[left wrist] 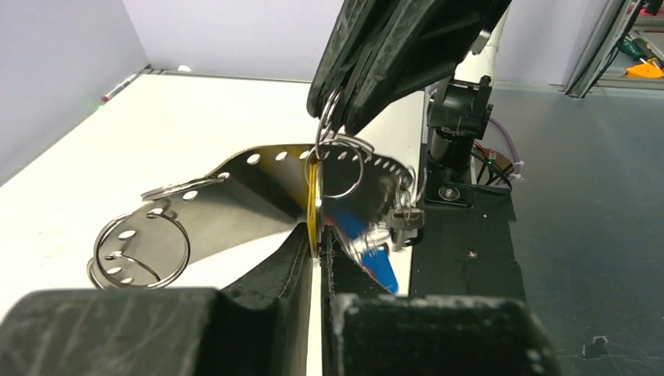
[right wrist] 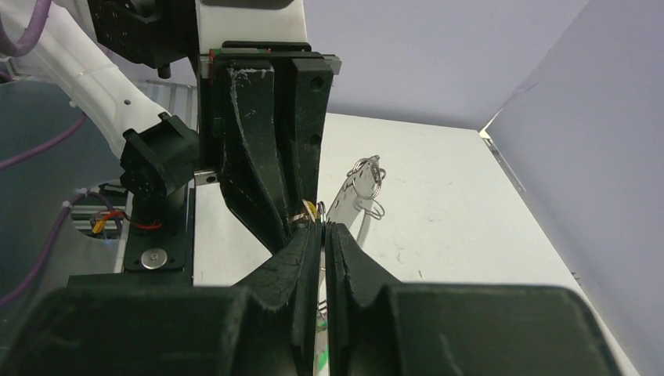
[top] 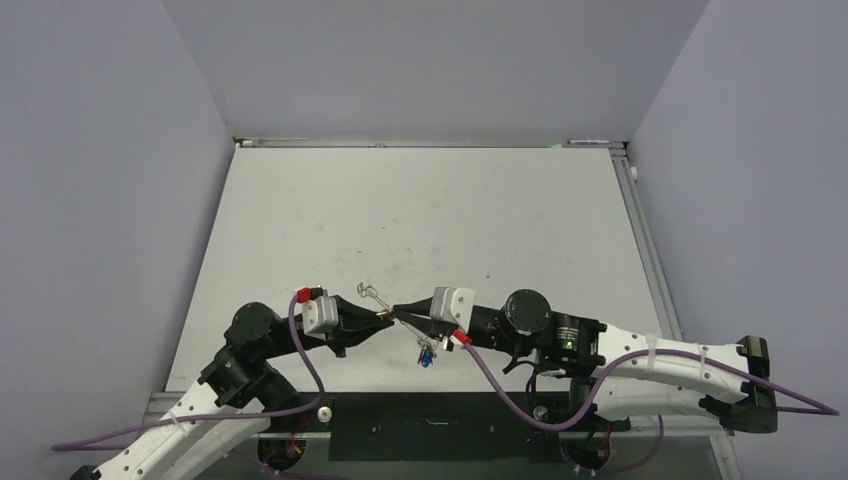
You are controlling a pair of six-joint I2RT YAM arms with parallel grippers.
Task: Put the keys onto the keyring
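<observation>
The keyring (left wrist: 321,137), which I'm taking to be the thin wire loop, is sitting up off the table at the near centre. Your right gripper (right wrist: 321,231) is pinching it with its fingers pressed together. A blue-tagged key (left wrist: 379,265) is dangling just under that grip, so I'm judging it already threaded, though glare is hiding the link itself. The yellow-tagged key (left wrist: 314,196) is the one in play. Your left gripper (left wrist: 319,239) is clamping its tag edge-on, right against the loop but not yet on it, I'd say. A perforated metal strip (left wrist: 235,168) is fanning out beyond. Both arms are reaching inward with elbows bent, high over the table (top: 420,200), fingertips meeting nose to nose.
</observation>
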